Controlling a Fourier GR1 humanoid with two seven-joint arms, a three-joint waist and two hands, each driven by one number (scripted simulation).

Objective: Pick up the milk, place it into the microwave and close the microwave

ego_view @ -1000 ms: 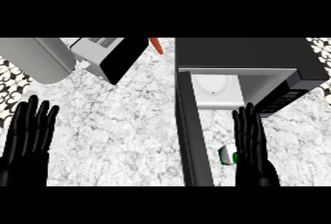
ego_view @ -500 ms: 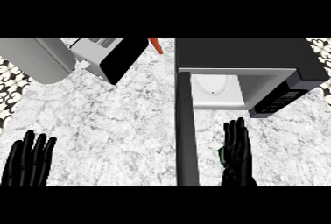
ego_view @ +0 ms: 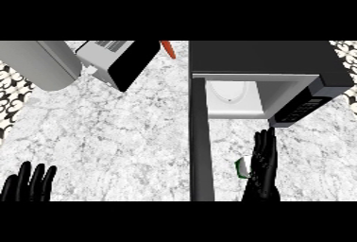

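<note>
Here, milk point(ego_view: 242, 167) beside right hand point(ego_view: 263, 165).

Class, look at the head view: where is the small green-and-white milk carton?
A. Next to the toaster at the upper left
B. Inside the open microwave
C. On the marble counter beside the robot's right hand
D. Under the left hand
C: the small green-and-white milk carton sits on the marble counter, just left of the right hand, below the open microwave.

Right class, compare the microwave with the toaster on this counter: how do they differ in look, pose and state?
The microwave sits square to the counter's edges at the right; the toaster sits skewed at the upper left. The microwave is the larger, and its door hangs open, showing a pale inside; the toaster shows slots on top. The microwave's casing is dark, the toaster's light with one black face. Both stand on the marble counter.
</note>
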